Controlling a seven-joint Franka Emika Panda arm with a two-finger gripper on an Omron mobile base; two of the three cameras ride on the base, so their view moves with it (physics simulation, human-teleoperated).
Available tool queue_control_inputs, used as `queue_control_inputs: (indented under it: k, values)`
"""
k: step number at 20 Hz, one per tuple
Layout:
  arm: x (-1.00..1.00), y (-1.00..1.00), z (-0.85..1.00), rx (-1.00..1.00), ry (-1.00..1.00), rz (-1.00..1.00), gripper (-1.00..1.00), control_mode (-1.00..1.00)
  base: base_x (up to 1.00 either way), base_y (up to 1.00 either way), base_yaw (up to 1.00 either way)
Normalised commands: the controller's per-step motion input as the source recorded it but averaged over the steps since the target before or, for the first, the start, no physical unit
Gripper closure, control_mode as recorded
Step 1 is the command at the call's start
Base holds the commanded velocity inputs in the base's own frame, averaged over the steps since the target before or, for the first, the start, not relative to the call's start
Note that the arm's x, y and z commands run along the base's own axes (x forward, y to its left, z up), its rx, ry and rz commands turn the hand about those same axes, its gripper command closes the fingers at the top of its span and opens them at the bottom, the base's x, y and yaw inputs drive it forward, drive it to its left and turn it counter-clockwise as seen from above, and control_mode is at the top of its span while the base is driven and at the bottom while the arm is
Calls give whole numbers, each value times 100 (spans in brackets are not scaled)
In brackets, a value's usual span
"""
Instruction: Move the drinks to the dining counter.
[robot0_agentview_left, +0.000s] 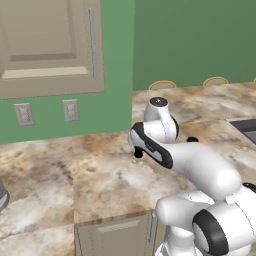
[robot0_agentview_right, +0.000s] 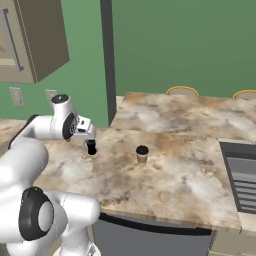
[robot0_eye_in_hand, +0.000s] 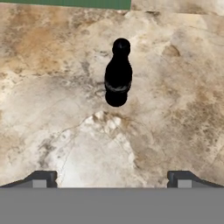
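A black cola-style bottle (robot0_eye_in_hand: 117, 74) stands upright on the marbled counter, a little ahead of my gripper (robot0_eye_in_hand: 112, 180), whose two fingertips (robot0_eye_in_hand: 41, 179) are wide apart with nothing between them. In the right base view the bottle (robot0_agentview_right: 91, 147) sits just under my white hand (robot0_agentview_right: 81, 127), which hangs over it pointing down. A short tan paper cup with a dark lid (robot0_agentview_right: 142, 155) stands to the bottle's right. In the left base view the bottle (robot0_agentview_left: 138, 152) peeks out beside the arm, which hides most of the cup. The dining counter (robot0_agentview_right: 200, 117) stretches beyond, edged by stool seats.
Round tan stool seats (robot0_agentview_right: 182, 90) (robot0_agentview_right: 245, 93) line the far edge. A dark grey recessed fixture (robot0_agentview_right: 240, 175) lies at the right. A green wall with outlets (robot0_agentview_left: 71, 110) and a tan wall cabinet (robot0_agentview_left: 50, 45) stand at the left. A grey object (robot0_agentview_left: 2, 195) pokes in at the left edge.
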Motion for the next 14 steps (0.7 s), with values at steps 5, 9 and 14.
queue_control_inputs:
  k: [5,9,14]
  values:
    - [18,0,0,0,0,0,-100,-100,0,0,0]
    - [19,0,0,1,0,0,-100,-100,0,0,0]
    - [24,0,0,1,0,0,-100,-100,0,0,0]
